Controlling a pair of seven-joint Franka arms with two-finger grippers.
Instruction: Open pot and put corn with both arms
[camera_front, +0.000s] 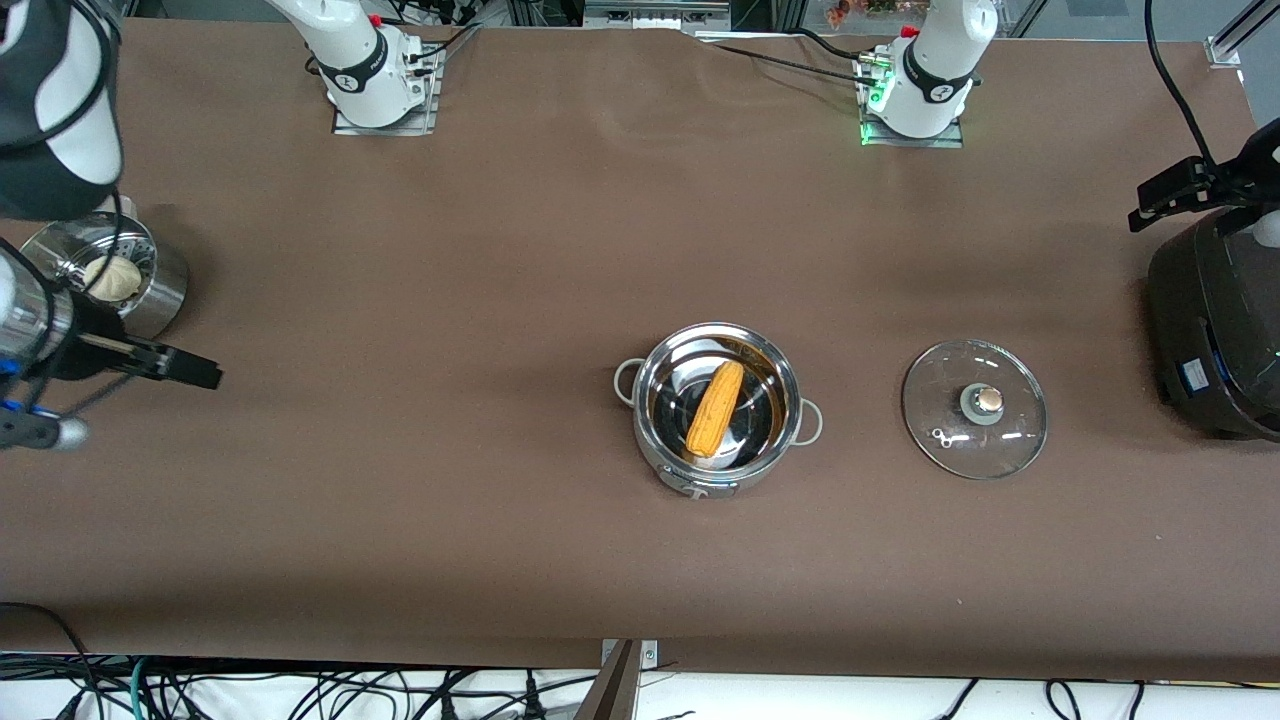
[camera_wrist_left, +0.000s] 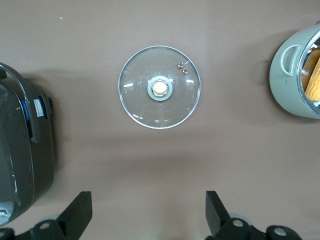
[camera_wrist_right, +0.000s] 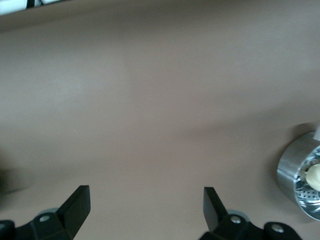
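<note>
From the front, the corn (camera_front: 715, 408) lies inside the uncovered pot (camera_front: 717, 412) mid-surface (camera_front: 500, 250), its glass lid (camera_front: 974, 408) flat beside it toward the left arm's end. The left wrist view shows the left gripper (camera_wrist_left: 149, 212) over the surface near the lid, fingers (camera_wrist_left: 77, 210) spread and empty. In the right wrist view the right gripper (camera_wrist_right: 146, 209) hangs over bare surface, fingers (camera_wrist_right: 77, 205) released, near the steamer bowl (camera_wrist_right: 300, 180).
</note>
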